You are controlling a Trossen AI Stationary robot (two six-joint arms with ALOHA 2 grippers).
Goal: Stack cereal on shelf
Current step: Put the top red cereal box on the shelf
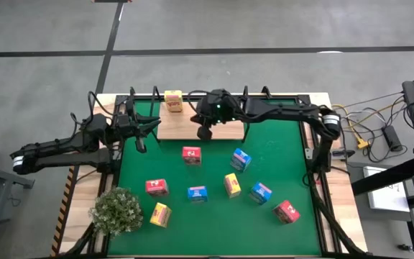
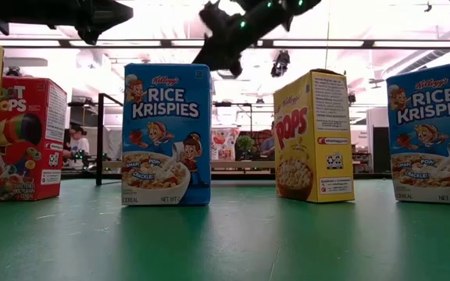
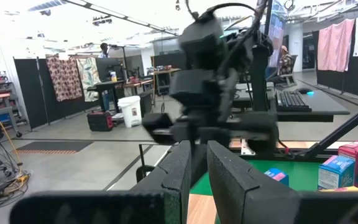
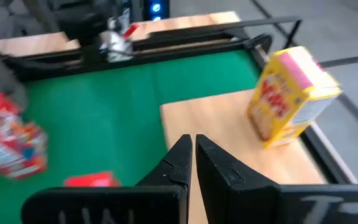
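Pressing together with nothing between them, the right gripper [image 4: 193,163] hangs over the shelf [image 1: 225,130], a pale wooden board with black wire ends at the green mat [image 1: 214,223]'s far edge. One yellow carton [image 1: 173,101] stands on the board's left end. On nearer cartons across the mat the print reads "Kellogg's RICE KRISPIES" on a blue carton [image 2: 166,134] and "POPS" on a yellow one [image 2: 313,136]. The left gripper [image 1: 143,137], its fingers [image 3: 232,186] nearly touching and holding nothing, reaches in over the mat's left edge.
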